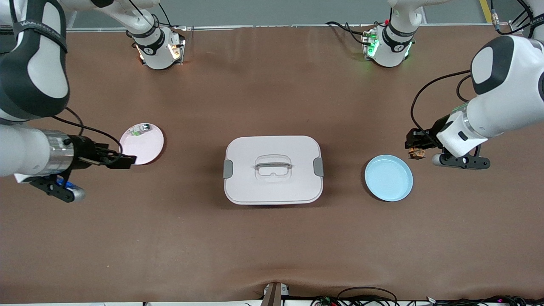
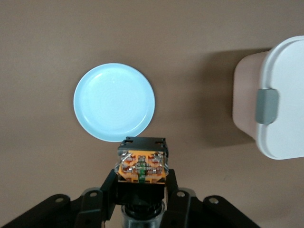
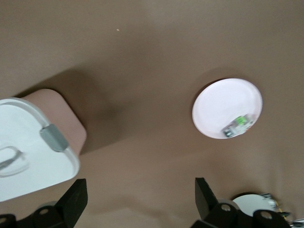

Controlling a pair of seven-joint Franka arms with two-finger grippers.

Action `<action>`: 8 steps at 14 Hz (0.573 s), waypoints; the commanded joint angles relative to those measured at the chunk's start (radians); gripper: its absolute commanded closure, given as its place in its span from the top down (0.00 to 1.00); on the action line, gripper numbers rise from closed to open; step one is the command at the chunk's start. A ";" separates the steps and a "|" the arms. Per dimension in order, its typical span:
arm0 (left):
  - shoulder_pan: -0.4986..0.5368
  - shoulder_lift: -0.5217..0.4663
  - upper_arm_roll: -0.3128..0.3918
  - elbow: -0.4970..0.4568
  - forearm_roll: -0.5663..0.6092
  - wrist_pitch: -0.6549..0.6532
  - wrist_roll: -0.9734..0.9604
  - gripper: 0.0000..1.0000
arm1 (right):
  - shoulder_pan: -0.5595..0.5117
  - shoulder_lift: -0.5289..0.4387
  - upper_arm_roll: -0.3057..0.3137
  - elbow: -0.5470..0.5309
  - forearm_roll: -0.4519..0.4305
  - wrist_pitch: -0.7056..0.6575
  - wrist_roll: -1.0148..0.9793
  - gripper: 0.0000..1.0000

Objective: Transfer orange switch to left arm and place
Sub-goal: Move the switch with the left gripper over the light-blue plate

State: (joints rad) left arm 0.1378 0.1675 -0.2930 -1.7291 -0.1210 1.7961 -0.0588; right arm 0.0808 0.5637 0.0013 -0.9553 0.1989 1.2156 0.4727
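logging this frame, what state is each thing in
orange switch: held in the air by the left end effector, beside the blue plate
right end effector: open, holding nothing, at the pink plate's rim
box: lid on, clips down
blue plate: empty
pink plate: holds a small silvery-green component

A pink plate [image 1: 142,144] holds a silvery-green component [image 1: 140,129]; a blue plate [image 1: 389,177] lies bare.

Brown table cover [image 1: 272,238] wrinkled at near edge, grey floor strip [image 1: 272,10] along top, yellow floor mark [image 1: 484,8] at corner, black cables [image 1: 365,297] along near edge, even overhead light, soft shadows
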 commanded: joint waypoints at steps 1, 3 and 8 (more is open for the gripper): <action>0.019 -0.011 -0.005 -0.055 0.032 0.028 -0.009 0.06 | -0.022 -0.022 0.009 -0.011 -0.088 -0.033 -0.165 1.00; 0.031 -0.009 -0.005 -0.092 0.032 0.074 -0.030 0.06 | -0.061 -0.022 0.013 -0.011 -0.099 -0.033 -0.265 1.00; 0.022 0.036 -0.005 -0.104 0.066 0.178 -0.322 0.06 | -0.087 -0.024 0.013 -0.016 -0.099 -0.034 -0.272 1.00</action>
State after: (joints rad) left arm 0.1649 0.1935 -0.2930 -1.8269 -0.0911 1.9336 -0.2628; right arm 0.0049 0.5573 -0.0005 -0.9577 0.1177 1.1881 0.2124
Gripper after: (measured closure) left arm 0.564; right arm 0.000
